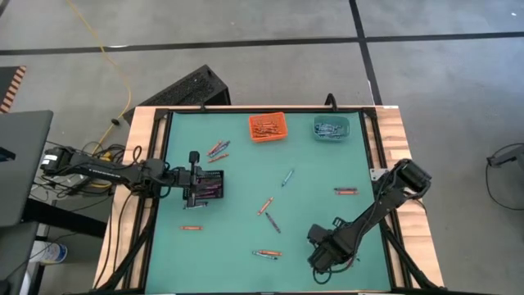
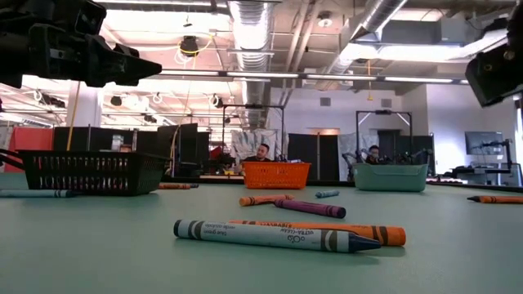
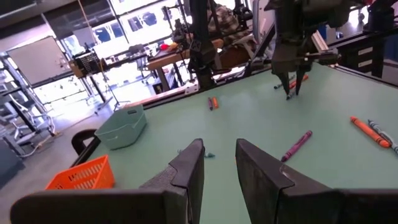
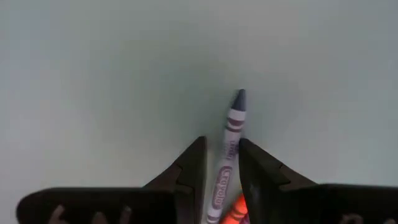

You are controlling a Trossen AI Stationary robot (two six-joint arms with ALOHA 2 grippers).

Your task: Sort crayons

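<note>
Right gripper [image 4: 221,167], table's 5 o'clock edge, is part open over a purple crayon [image 4: 229,140] and an orange one [image 4: 236,208]. Left gripper [image 3: 219,163], jaws parted and empty, hangs over the black bin [image 1: 203,187] at 9 o'clock.

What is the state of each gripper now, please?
Left gripper: open, empty, over the black bin.
Right gripper: part open around a purple crayon, an orange crayon beside it.

grey concrete floor [image 1: 246,33], exposed ceiling ducts [image 2: 253,33]
</note>
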